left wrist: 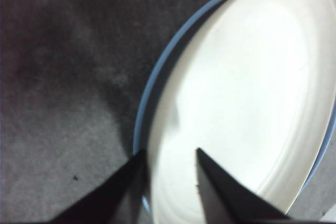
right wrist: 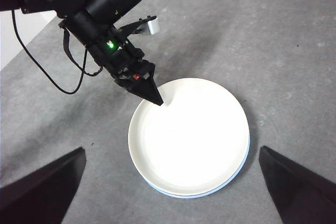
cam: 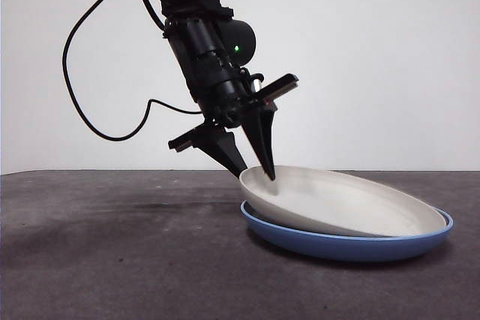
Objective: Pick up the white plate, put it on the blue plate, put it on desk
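Observation:
The white plate (cam: 345, 200) lies tilted in the blue plate (cam: 352, 246) on the desk (cam: 112, 252), its left edge raised and its right edge resting inside the blue rim. My left gripper (cam: 255, 172) comes down from the upper left and is opening to let go of that raised rim, one jaw inside the plate and one outside. The left wrist view shows the white plate (left wrist: 247, 103) between the jaws of the left gripper (left wrist: 170, 156), with the blue plate (left wrist: 151, 95) as a thin arc beside it. My right gripper (right wrist: 172, 149) hangs open high above both plates, holding nothing.
From above, the white plate (right wrist: 189, 135) covers nearly all of the blue plate (right wrist: 240, 167). The left arm and its black cable (cam: 90, 118) reach in from the upper left. The dark mottled desk stretches bare around the plates.

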Action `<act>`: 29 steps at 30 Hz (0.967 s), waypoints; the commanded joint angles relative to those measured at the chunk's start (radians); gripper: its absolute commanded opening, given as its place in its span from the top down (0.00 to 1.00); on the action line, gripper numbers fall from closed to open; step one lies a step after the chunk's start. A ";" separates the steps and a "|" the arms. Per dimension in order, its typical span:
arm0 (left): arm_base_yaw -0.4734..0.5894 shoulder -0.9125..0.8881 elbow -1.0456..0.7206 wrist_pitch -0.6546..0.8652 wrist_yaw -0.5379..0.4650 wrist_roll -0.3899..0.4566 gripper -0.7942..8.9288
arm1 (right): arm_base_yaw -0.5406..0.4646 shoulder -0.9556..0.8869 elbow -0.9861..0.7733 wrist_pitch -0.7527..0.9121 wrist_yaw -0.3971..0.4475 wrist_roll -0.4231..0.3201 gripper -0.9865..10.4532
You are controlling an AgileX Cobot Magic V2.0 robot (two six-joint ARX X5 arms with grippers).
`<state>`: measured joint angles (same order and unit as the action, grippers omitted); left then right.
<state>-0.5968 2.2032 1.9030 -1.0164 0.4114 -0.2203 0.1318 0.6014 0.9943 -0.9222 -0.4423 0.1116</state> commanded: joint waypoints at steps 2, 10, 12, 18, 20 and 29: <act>-0.003 0.030 0.079 -0.030 0.008 0.037 0.50 | 0.003 0.002 0.019 0.013 -0.002 -0.007 0.41; 0.000 0.030 0.261 -0.190 0.008 0.111 0.36 | 0.003 0.002 0.019 0.011 -0.002 -0.007 0.41; 0.007 0.027 0.318 -0.269 0.008 0.148 0.36 | 0.003 0.003 0.019 0.005 -0.002 -0.006 0.41; 0.015 -0.051 0.384 -0.400 0.008 0.188 0.36 | 0.003 0.012 0.019 -0.031 -0.001 0.022 0.41; 0.015 -0.095 0.384 -0.428 0.008 0.209 0.36 | 0.003 0.021 0.019 -0.044 -0.001 0.040 0.41; 0.014 -0.389 0.336 -0.439 -0.055 0.246 0.34 | 0.003 0.159 0.019 -0.111 -0.001 0.071 0.41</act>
<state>-0.5743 1.8160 2.2337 -1.4181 0.3672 0.0044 0.1318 0.7483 0.9943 -1.0393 -0.4427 0.1703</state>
